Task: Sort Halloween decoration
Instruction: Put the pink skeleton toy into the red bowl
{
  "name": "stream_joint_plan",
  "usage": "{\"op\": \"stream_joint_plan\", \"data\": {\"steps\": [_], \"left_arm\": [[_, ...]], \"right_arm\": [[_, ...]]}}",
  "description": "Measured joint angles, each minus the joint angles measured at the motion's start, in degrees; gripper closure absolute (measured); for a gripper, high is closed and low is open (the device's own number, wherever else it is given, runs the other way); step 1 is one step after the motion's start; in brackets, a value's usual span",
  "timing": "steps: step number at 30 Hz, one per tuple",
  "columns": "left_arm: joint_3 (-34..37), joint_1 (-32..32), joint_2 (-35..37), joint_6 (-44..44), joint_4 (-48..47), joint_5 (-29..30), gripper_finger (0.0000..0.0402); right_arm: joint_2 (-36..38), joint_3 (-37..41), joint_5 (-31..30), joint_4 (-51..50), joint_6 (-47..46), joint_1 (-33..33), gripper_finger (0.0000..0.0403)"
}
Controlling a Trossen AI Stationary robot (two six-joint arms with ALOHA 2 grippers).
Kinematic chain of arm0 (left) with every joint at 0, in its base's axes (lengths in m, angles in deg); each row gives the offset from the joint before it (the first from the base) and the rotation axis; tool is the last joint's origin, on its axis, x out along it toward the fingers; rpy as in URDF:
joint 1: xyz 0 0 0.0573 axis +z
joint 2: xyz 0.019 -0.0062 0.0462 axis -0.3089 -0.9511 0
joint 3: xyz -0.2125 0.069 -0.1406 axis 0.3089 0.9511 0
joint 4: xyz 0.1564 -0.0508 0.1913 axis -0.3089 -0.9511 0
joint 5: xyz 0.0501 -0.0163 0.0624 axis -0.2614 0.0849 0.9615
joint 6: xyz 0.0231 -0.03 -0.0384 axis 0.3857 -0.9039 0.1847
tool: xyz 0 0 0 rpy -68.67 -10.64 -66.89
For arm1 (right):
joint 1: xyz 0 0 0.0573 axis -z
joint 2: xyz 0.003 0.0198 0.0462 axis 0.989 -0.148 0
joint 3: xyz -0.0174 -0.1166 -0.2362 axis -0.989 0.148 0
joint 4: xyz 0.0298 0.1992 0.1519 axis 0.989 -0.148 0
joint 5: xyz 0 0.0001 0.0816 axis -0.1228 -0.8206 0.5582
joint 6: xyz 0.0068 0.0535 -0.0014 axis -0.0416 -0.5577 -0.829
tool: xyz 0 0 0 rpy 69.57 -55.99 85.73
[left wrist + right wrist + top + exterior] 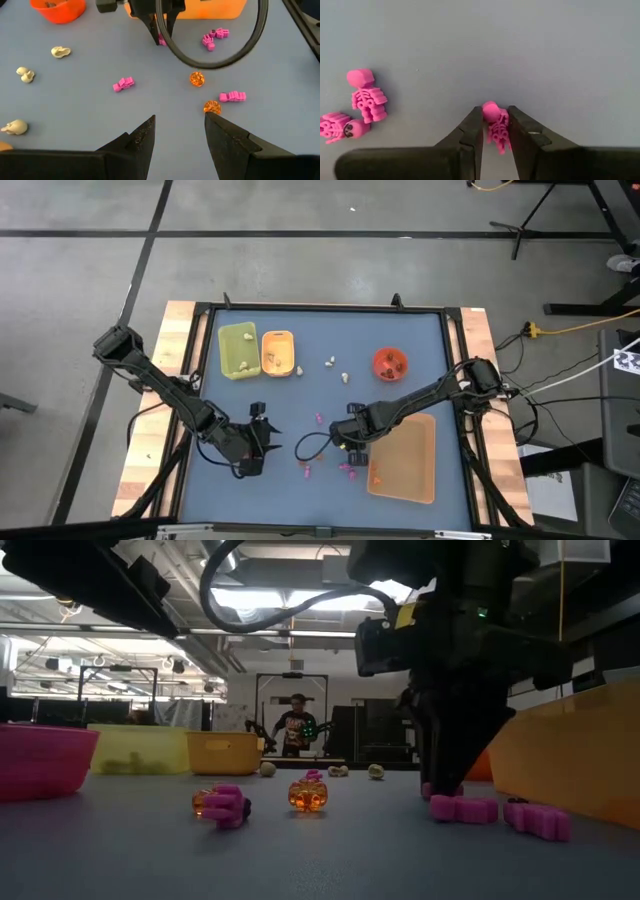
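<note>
Small pink plastic skeleton (496,125) sits between the right gripper's (495,131) fingers, two similar pink skeletons (367,96) lying beside them on the table.

Even overhead light, soft shadows — ceiling lamps (300,595) glare in the low view, foreground blurred.

A grey concrete floor (300,250) crossed by dark seams surrounds the blue-topped table with pale wooden side boards (300,385); a yellow cable (585,328) trails beside it; beyond, a workshop under bright ceiling lights (250,595); a person (297,730) stands far off.

Five pink skeletons (124,84), two orange pumpkins (196,79)
</note>
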Motion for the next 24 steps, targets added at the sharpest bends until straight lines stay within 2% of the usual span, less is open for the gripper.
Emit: {"op": "stream_joint_plan", "data": {"steps": [3, 8, 15, 24], "left_arm": [[0.0, -0.05, 1.36, 1.17, -0.23, -0.21, 0.0246], [0.0, -0.04, 5.21, 3.28, -2.22, -0.26, 0.0246], [-0.07, -0.21, 12.42, 3.36, -7.89, -0.39, 0.0246], [-0.07, -2.67, 23.18, 3.38, -16.33, -0.42, 0.0246]], "right_arm": [[-0.32, -1.84, 0.0, 0.33, -0.01, 0.0, 0.0326], [-0.33, -5.96, -0.38, 6.43, 0.01, 0.02, 0.0326], [-0.55, -6.46, -1.92, 32.87, 0.4, 0.02, 0.0325], [-5.38, -6.5, -12.56, 57.98, 6.72, 0.04, 0.0325]]}}
